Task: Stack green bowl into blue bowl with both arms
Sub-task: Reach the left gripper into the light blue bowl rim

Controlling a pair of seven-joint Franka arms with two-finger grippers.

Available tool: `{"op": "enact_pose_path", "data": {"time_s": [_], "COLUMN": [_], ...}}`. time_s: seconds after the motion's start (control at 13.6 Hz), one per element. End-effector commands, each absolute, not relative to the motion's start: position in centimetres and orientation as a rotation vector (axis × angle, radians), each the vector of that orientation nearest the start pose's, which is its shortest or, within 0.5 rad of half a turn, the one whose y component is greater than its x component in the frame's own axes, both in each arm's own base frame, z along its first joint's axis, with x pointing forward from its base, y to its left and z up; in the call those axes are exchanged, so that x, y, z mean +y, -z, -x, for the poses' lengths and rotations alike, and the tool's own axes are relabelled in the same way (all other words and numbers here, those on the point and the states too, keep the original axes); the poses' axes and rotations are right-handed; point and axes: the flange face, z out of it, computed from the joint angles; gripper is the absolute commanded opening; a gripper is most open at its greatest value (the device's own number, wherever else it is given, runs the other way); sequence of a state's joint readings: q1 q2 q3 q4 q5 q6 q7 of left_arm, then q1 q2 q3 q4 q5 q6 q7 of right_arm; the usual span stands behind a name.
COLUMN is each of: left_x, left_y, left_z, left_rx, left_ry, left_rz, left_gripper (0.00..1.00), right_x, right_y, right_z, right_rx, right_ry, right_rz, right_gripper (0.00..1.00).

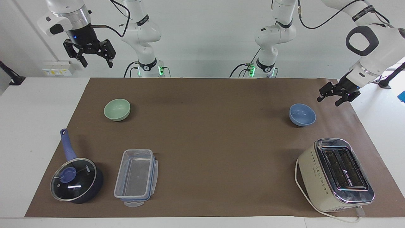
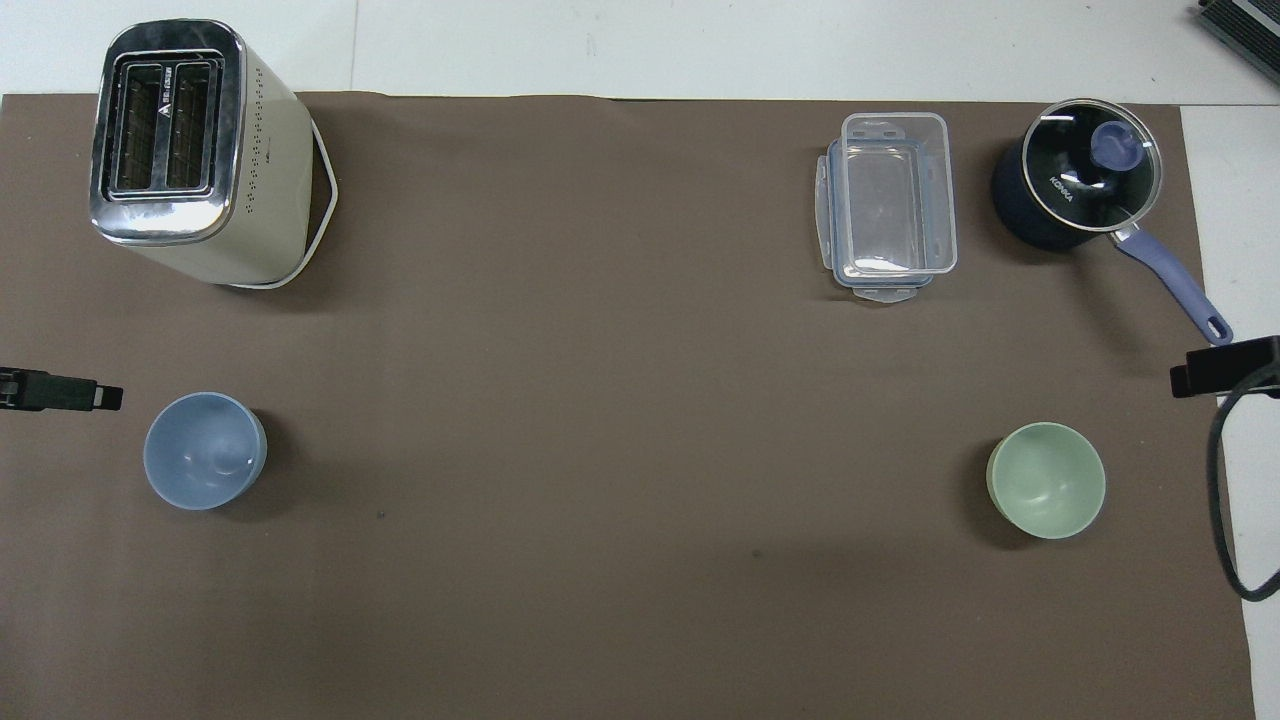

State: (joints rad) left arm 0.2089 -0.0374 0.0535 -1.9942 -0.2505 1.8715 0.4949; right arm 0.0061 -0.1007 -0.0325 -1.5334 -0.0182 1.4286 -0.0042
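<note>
The pale green bowl [image 1: 117,109] stands upright on the brown mat toward the right arm's end; it also shows in the overhead view [image 2: 1046,480]. The periwinkle-blue bowl [image 1: 302,114] stands upright toward the left arm's end, also in the overhead view [image 2: 204,450]. My left gripper [image 1: 327,101] is open and empty, low in the air beside the blue bowl, over the mat's edge; its tip shows in the overhead view [image 2: 62,392]. My right gripper [image 1: 97,65] is open and empty, waiting high up over the table's edge by the robots.
A cream toaster [image 1: 335,174] with a white cord stands farther from the robots than the blue bowl. A clear plastic container [image 1: 136,177] and a dark-blue glass-lidded saucepan [image 1: 76,179] stand farther out than the green bowl.
</note>
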Motion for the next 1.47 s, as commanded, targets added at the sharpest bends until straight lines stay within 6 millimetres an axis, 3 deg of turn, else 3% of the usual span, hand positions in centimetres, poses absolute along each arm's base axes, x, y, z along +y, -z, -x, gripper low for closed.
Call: {"op": "enact_pose_path", "data": {"time_s": [0.0,0.22,0.51,0.73,0.95,1.1,1.17,1.39], "left_x": [13.5,14.7,14.8,15.3,15.3,14.9,15.2,16.4], "left_y": [-41.9,-37.9,-36.8,-33.9,-33.7,-32.0,-32.0,-32.1], "left_z": [-52.0,-51.5,-51.8,-50.8,-50.7,-50.1,-50.1,-49.5], "left_rx": [0.295,0.29,0.307,0.334,0.326,0.32,0.31,0.302], "left_ry": [0.022,0.015,0.042,0.051,0.052,0.034,0.037,0.02], "left_rz": [3.435,3.443,3.425,3.405,3.404,3.399,3.399,3.414], "left_gripper": [1.0,1.0,1.0,1.0,0.98,0.9,0.8,0.37], "right_x": [-1.7,-1.7,-1.7,-1.7,-1.7,-1.7,-1.7,-1.7], "right_y": [-68.3,-68.2,-68.2,-68.3,-68.2,-68.3,-68.2,-68.3], "right_z": [-50.0,-50.0,-50.0,-49.9,-50.0,-50.0,-50.0,-49.9], "right_rx": [0.016,0.018,0.018,0.018,0.016,0.016,0.016,0.016], "right_ry": [0.009,0.007,0.007,0.009,0.007,0.009,0.007,0.009], "right_rz": [3.148,3.147,3.147,3.147,3.148,3.148,3.148,3.148], "right_gripper": [1.0,1.0,1.0,1.0,1.0,1.0,1.0,1.0]}}
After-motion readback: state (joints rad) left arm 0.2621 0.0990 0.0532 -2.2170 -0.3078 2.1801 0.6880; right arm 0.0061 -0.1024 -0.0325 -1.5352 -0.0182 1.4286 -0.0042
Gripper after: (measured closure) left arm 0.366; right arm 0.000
